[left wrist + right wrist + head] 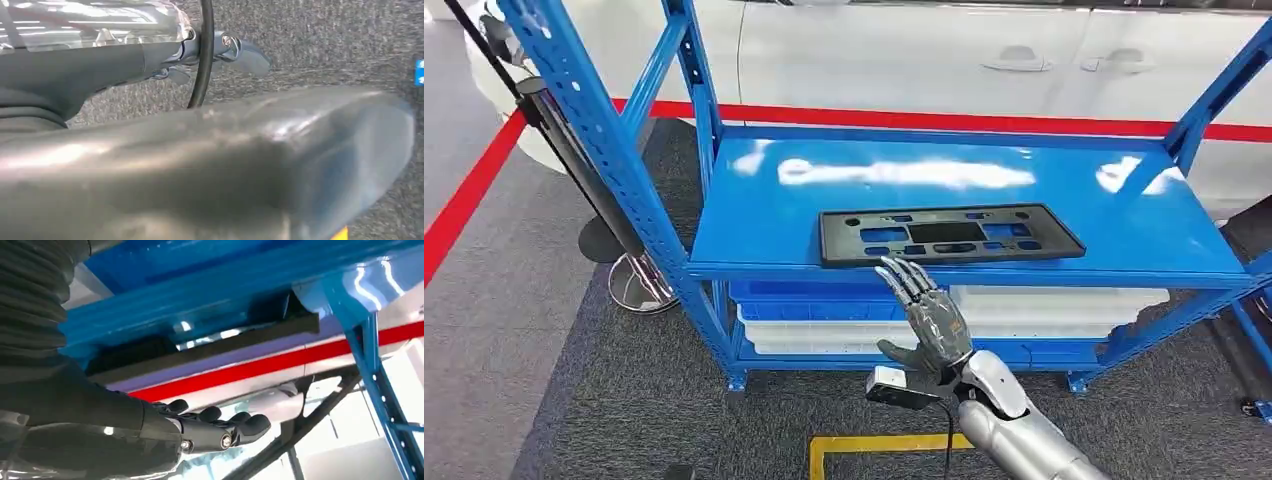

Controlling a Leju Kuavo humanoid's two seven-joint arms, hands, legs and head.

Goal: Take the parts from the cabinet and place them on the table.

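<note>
Right hand (pixel 932 318) raised, fingers (pixel 235 427) straight and apart, holding nothing, tips just short of the shelf's front lip. Left hand (pixel 240 52) hangs over carpet; finger state not discernible. Black plastic plate frame (pixel 948 235) lies flat near the front edge of the blue shelf (pixel 1064 185). Likely light, stiff, thin; the front long edge looks the best hold. Glossy shelf, probably slippery. White car (pixel 984 55) behind.

You have open shelf surface (pixel 1064 175) behind and to both sides of the black part (pixel 949 235), which lies along the front edge. Blue uprights (pixel 604 140) stand at the corners, and the slanted braces narrow the side approaches. Your right hand (pixel 929 315), fingers spread, sits just before the front edge, unobstructed from the front.
</note>
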